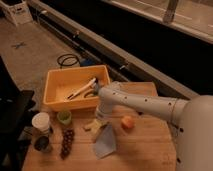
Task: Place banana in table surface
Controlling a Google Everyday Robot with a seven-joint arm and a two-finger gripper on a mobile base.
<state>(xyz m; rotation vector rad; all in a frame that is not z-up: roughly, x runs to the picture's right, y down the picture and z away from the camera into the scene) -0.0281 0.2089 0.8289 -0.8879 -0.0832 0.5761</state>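
The small pale yellow banana [93,124] lies on the light-brown wooden table surface [150,150], just above the blue-grey cloth [105,141]. My gripper [100,119] is at the end of the white arm, right over the banana's right end, between the yellow bin and the cloth. The arm's wrist hides where the gripper meets the banana.
A yellow plastic bin [75,87] holding a white-handled tool [83,88] stands at the table's back left. A round orange-pink fruit [128,122] sits right of the gripper. A green cup [63,117], a white cup [41,121], a dark can [42,144] and grapes [66,142] stand at the left.
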